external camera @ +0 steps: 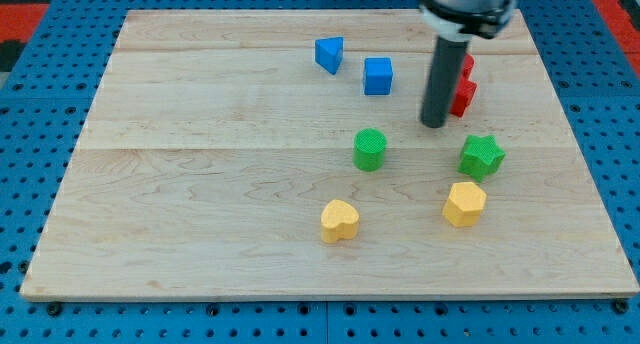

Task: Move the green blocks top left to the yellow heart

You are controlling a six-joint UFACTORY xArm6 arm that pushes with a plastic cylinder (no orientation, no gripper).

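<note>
A blue triangular block [329,54] and a blue cube [377,75] lay near each other toward the desk's [180,204] top. Red blocks [463,87] sat further right, and a yellow hexagonal block [464,203] lay lower right.

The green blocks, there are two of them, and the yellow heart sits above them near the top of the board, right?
Not quite. There are two, the green cylinder and the green star, but the yellow heart sits below them, nearer the view's bottom, as the camera view shows. My tip is between them, slightly higher.
</note>
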